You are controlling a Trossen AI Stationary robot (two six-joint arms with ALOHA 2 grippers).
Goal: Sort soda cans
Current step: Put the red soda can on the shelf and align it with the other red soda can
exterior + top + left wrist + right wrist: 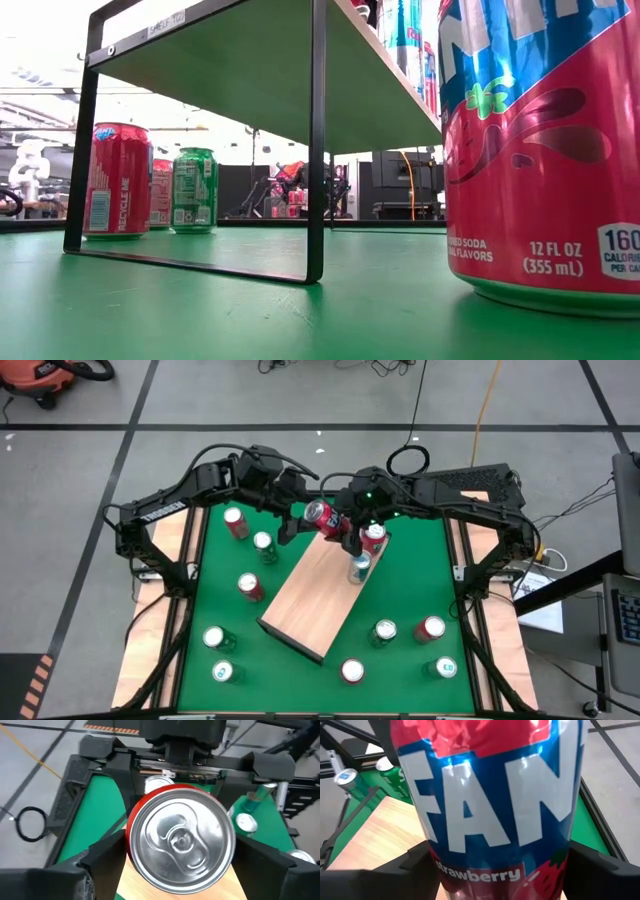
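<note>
A red strawberry soda can (322, 517) is held in the air between my two grippers, above the far end of the light wooden board (315, 600). My left gripper (296, 520) comes at it from the table's left, and its wrist view looks onto the can's silver top (181, 842). My right gripper (345, 528) comes from the right and is shut on the can's printed body (495, 820). A red can (373, 537) and a teal can (359, 568) stand upright on the board's far right part. My left gripper has one finger (102, 862) on each side of the can's top end (137, 827), opening to let it go. The fingers lie along the can, coming about level from the table's left. The can is clear of the board, its top toward this gripper. My right gripper pinches the can's body, one finger (422, 862) on each side of its lower part (485, 875), near the word "strawberry". The fingers lie across the can and come from the table's right. The can is lifted clear of the board.
The board is a shelf on black metal legs (317, 140). Red cans (236, 522) (250, 586) and green cans (265, 546) (215, 639) stand on the green mat at the left. More cans (351, 671) (383, 632) (430, 628) stand near and right.
</note>
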